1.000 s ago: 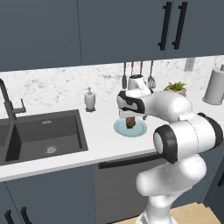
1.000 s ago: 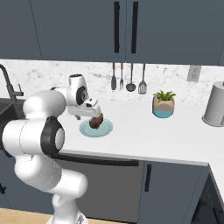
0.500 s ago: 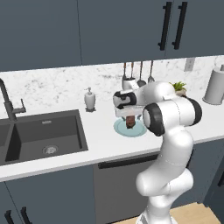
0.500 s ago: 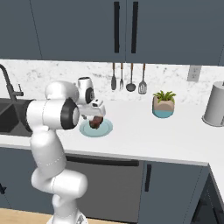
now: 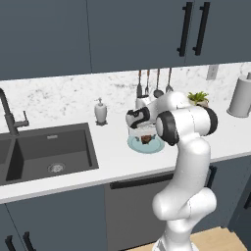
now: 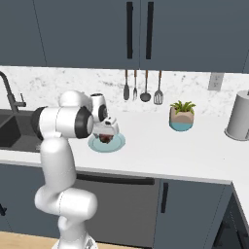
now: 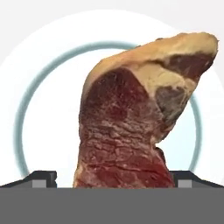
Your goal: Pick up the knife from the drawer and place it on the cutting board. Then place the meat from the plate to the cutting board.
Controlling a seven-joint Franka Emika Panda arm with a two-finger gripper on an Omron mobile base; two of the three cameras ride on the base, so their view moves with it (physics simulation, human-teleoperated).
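Note:
The meat (image 7: 131,127), a reddish-brown lump with a pale fatty edge, stands on the pale blue-green plate (image 7: 35,109). In the base views the meat (image 5: 146,139) (image 6: 105,139) sits on the plate (image 5: 135,145) (image 6: 116,145) on the white counter. My gripper (image 5: 145,134) (image 6: 106,134) hangs straight down over the plate. It is open: its fingertips (image 7: 43,178) straddle the base of the meat, with a small gap showing on the left side. The drawer, the knife and the cutting board are out of view.
A dark sink (image 5: 49,147) with a faucet (image 5: 10,115) lies to the left, with a soap dispenser (image 5: 100,112) behind it. Utensils (image 6: 145,86) hang on the wall. A potted plant (image 6: 181,115) and a grey canister (image 6: 238,115) stand to the right.
The arm's elbow has swung upright over the counter edge. The gripper has stayed over the plate, and the meat has not moved.

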